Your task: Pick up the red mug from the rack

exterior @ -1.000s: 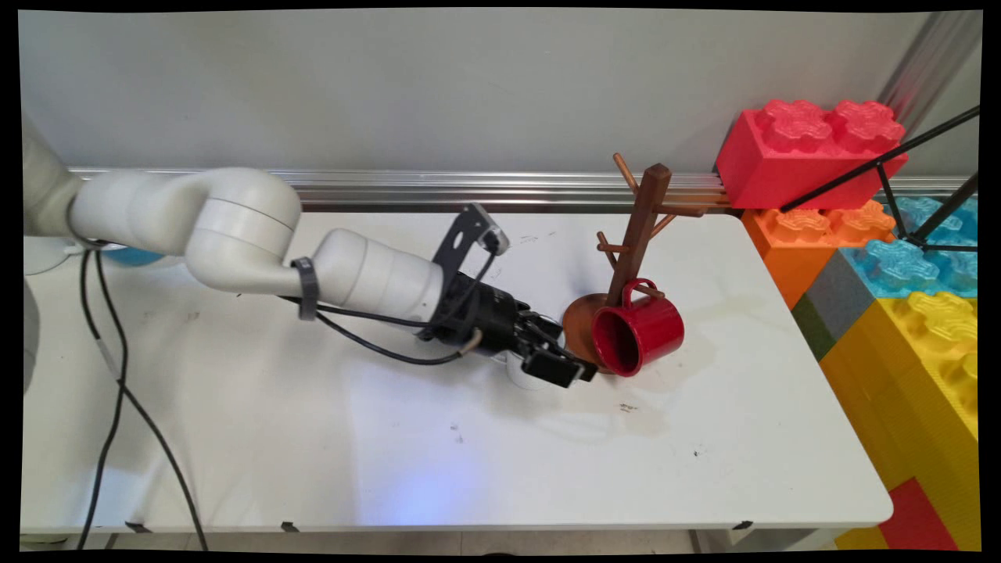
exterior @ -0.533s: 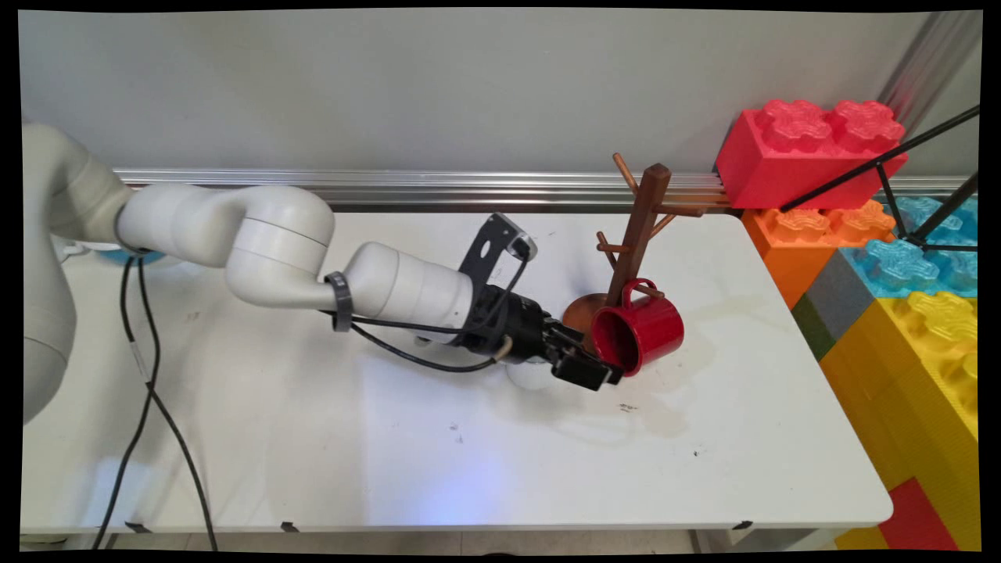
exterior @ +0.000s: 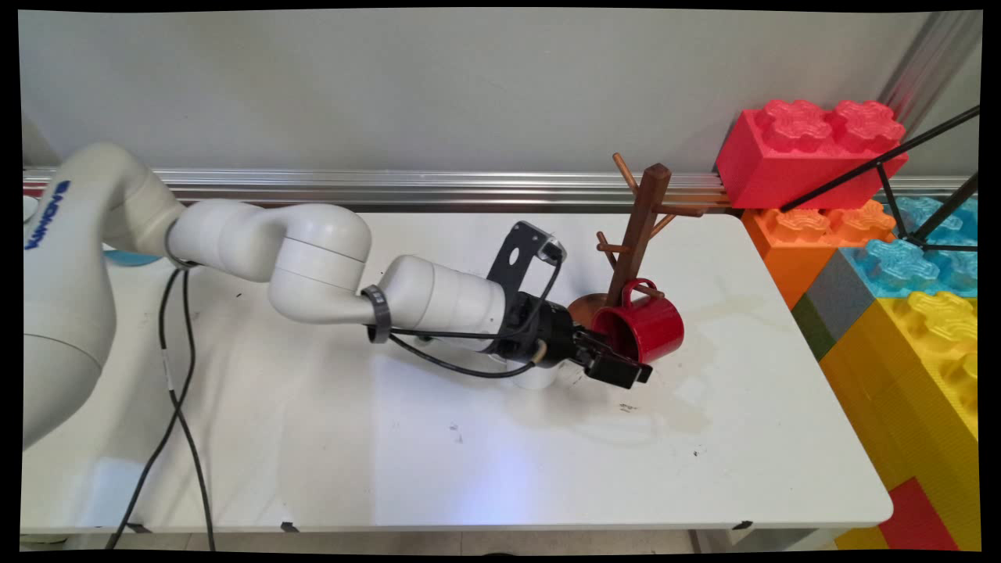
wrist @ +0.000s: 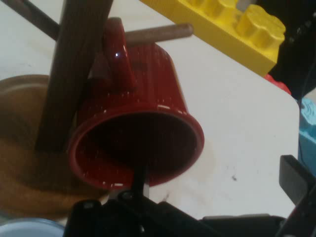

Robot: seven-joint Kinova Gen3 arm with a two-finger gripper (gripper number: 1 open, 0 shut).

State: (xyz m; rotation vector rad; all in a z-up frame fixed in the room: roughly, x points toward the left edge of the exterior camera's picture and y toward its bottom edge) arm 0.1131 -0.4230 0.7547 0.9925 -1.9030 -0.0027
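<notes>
At the centre right of the main view, the black gripper (exterior: 626,369) reaches in low from the left, its jaws apart and straddling the lower rim of a red mug (exterior: 640,327): in the hand view one finger (wrist: 139,180) runs up into the mug's dark mouth while the other (wrist: 296,178) stands clear at the right edge, outside the wall. The mug hangs by its handle on a low peg of a brown wooden mug tree (exterior: 637,238), lying nearly on its side, its long axis slanting from lower left to upper right in the main view, with the open mouth facing lower left toward the gripper and the base pointing toward the right. Its lower rim sits close over the tree's round base, on the white table (exterior: 469,453). A white object (exterior: 539,377) lies partly hidden beneath the wrist. Farther back and along the right edge, large toy bricks (exterior: 813,152) in red, orange, blue and yellow are stacked beside the table.
</notes>
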